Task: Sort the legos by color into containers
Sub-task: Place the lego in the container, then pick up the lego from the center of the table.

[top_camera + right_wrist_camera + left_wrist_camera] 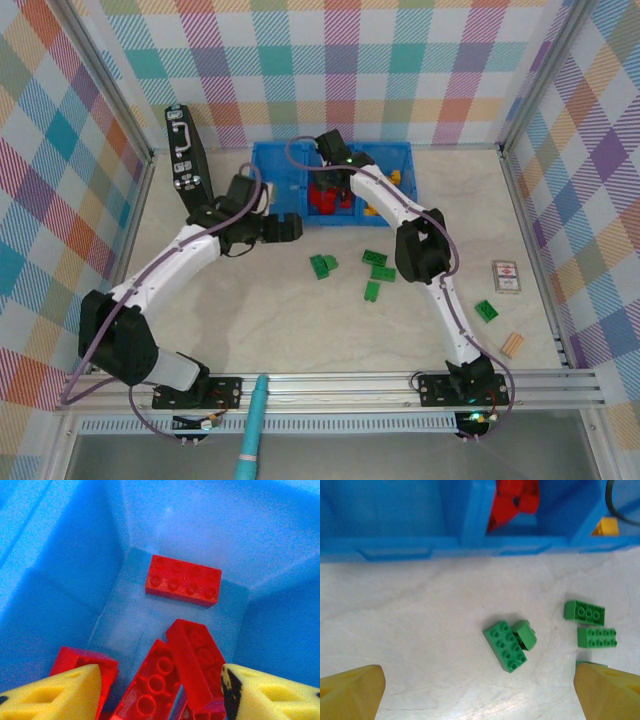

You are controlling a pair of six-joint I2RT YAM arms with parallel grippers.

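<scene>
The blue tray [270,160] stands at the back of the table. My right gripper [330,180] hangs over its middle compartment, jaws open. Under it lie several red legos [183,580], one long brick [197,662] leaning near the right finger [270,695]; none is gripped. Yellow-orange legos [396,178] sit in the right compartment. My left gripper [292,228] is open in front of the tray with nothing between its fingers. Ahead of it on the table lie a green brick [505,646] with a small green piece [525,634] against it, and three more green bricks [584,612].
A black case [185,150] stands at the back left. A white card [506,277], a lone green brick [486,310] and a tan wooden block [512,345] lie at the right. Other green bricks [378,265] lie mid-table. The tray's left compartment [390,505] holds nothing.
</scene>
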